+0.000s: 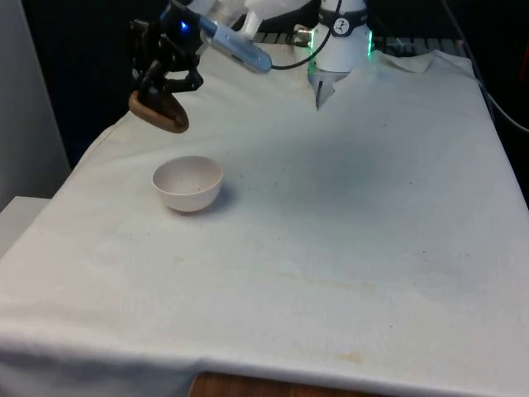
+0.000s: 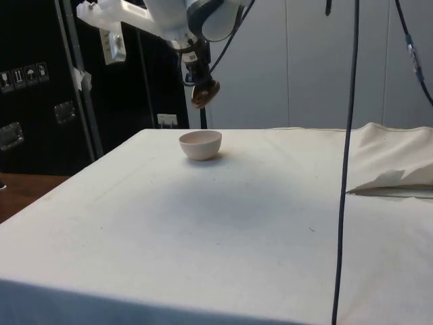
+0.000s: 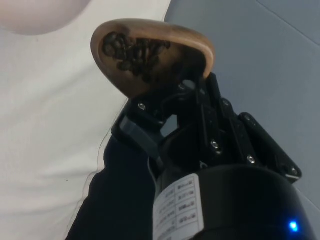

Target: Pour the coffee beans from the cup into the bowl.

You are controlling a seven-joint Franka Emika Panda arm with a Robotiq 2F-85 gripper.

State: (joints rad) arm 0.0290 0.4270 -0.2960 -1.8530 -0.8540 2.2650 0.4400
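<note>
The white-clothed desk carries a pale bowl. The hand pinches a wooden cup of coffee beans, tilted, above and just left of the bowl, about as far from the robot.

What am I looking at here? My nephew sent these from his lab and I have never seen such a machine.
It is a white robot arm working at a table under a white cloth. One picture looks across the table, one from its side, one from the wrist. The black two-finger end effector is shut on a small brown wooden cup, tipped in the air beside and above a pale round bowl standing on the cloth. In the wrist view, dark coffee beans lie in the cup.
</note>
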